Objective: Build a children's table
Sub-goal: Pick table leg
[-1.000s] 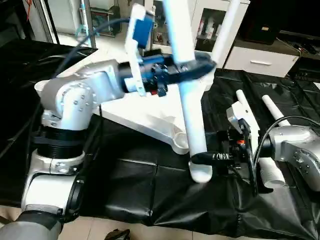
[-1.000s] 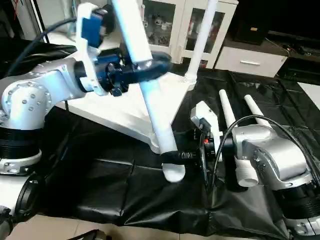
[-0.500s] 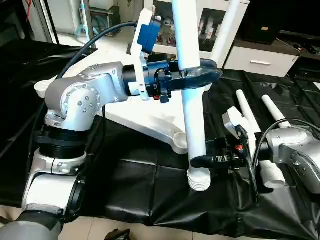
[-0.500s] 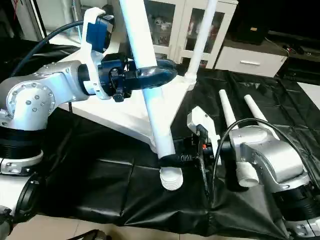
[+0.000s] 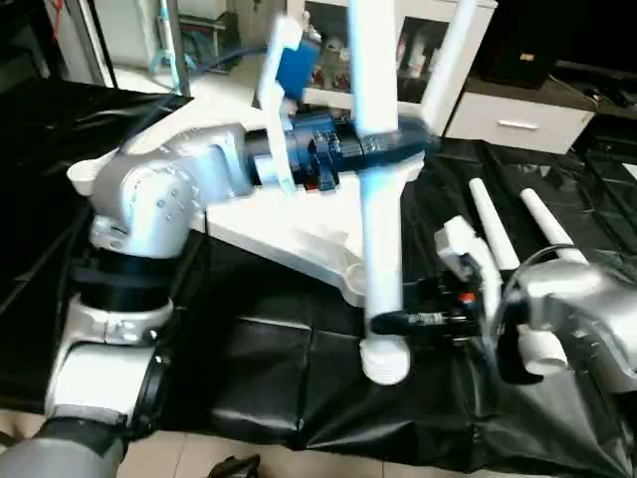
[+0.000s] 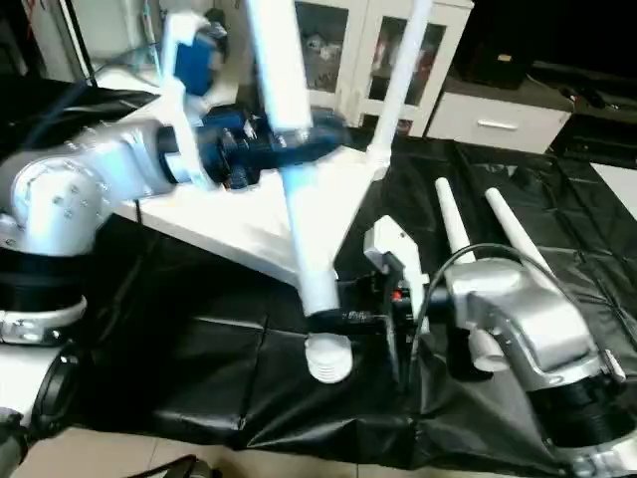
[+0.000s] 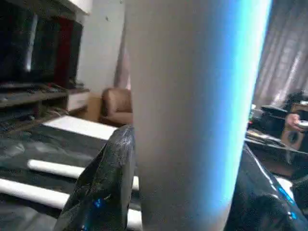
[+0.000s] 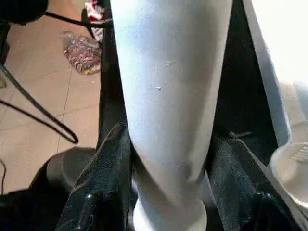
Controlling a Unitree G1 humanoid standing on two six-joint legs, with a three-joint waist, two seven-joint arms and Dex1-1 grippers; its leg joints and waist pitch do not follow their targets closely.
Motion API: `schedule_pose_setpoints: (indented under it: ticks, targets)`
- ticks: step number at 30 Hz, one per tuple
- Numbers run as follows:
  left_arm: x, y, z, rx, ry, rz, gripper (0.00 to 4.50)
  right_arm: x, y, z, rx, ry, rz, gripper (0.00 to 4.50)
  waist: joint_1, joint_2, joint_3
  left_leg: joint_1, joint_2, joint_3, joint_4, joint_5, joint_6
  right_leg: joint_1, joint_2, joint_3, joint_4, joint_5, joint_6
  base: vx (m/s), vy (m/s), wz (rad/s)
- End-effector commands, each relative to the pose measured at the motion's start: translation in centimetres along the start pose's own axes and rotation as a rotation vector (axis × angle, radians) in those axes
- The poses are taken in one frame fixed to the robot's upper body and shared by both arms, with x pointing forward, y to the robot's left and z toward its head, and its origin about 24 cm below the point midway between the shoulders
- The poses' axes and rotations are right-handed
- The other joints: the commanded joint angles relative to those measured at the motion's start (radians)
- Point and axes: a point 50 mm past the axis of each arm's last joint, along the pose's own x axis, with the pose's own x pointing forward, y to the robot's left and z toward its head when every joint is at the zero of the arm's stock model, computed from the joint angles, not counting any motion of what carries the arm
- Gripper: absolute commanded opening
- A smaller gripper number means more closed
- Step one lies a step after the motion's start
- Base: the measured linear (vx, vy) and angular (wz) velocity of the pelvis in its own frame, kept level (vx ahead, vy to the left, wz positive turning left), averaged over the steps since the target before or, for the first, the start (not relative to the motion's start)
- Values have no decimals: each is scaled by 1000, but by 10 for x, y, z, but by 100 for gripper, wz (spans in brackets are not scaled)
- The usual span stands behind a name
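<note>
— Two pincers were on one leg (image 5: 383, 249), weren't they? What had changed in that last second?

— The leg had swung from a lean to nearly upright. Its threaded end (image 5: 385, 360) had also drifted left, closer to the near corner socket (image 5: 355, 284) of the table top (image 5: 289, 234). The end hung just off that socket and lower than it, over the black-covered bench (image 5: 259, 398).

— So what did that mean for the build?

— I judged it was being lined up for screwing in, not yet entered. The threads showed bare and outside the socket.

— Start at the left, then. How was that arm set?

— The left arm (image 5: 159, 199) reached across level, elbow sharply bent. The left pincer (image 5: 383, 149) was closed around the upper part of the leg. In the left wrist view its fingers (image 7: 106, 192) hugged the tube on both sides.

— And further right?

— The table top lay underside up on the bench, and one fitted leg (image 5: 448, 60) rose from its far corner. The right arm (image 5: 577, 309) came in low from the side. The right pincer (image 5: 383, 321) had narrowed onto the leg just above the threads, and its fingers (image 8: 101, 192) pressed the tube.

— Anything past that?

— Two spare legs (image 5: 493, 224) lay side by side on the bench beyond the right arm, untouched.
</note>
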Motion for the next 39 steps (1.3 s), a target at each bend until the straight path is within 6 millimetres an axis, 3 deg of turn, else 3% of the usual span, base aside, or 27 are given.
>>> schedule_pose_setpoints:
  ticks: [1,4,7,14,17,21,28,30,39]
  targets:
    - [1,-1,4,21,-9,6,275,-7,-4,10,-35,-39,-44,182,1,5,-76,12,35,-10,-79,-178,-37,55,-55,39,-61,-242,-188,0,0,0]
    - [-1,1,3,24,-20,37,312,-8,-6,13,-42,-60,-72,182,1,8,-76,13,36,-10,-79,-190,-42,54,-54,38,-62,-244,-188,0,0,0]
    - [-2,-2,-7,21,10,37,318,-11,-10,19,-64,-78,-109,182,1,4,-76,13,37,-11,-81,-184,-44,55,-56,38,-59,-237,-185,0,0,0]
    - [3,-10,-24,-1,56,10,321,-11,-11,23,-80,-83,-120,182,2,8,-76,14,37,-9,-80,-182,-43,54,-56,40,-60,-245,-185,0,0,0]
    - [7,-10,-33,-8,78,13,321,-9,-11,23,-78,-82,-120,182,0,5,-74,12,36,-9,-82,-190,-43,54,-54,39,-64,-261,-174,0,0,0]
    - [7,-5,-37,-13,91,53,285,-9,-11,22,-77,-81,-124,182,0,4,-75,12,36,-10,-81,-191,-42,54,-54,39,-66,-278,-160,0,0,0]
    - [6,-2,-39,-18,98,80,237,-8,-12,24,-83,-83,-124,182,-1,4,-76,12,36,-10,-81,-182,-40,54,-54,39,-62,-246,-174,0,0,0]
    - [5,-1,-38,-13,97,93,199,-8,-13,24,-84,-83,-126,182,-1,4,-75,13,35,-9,-81,-189,-40,53,-54,39,-65,-259,-172,0,0,0]
    - [6,2,-27,-27,17,111,173,-6,-14,26,-94,-88,-124,181,0,-1,-76,10,34,-9,-80,-176,-35,54,-55,39,-64,-261,-170,0,0,0]
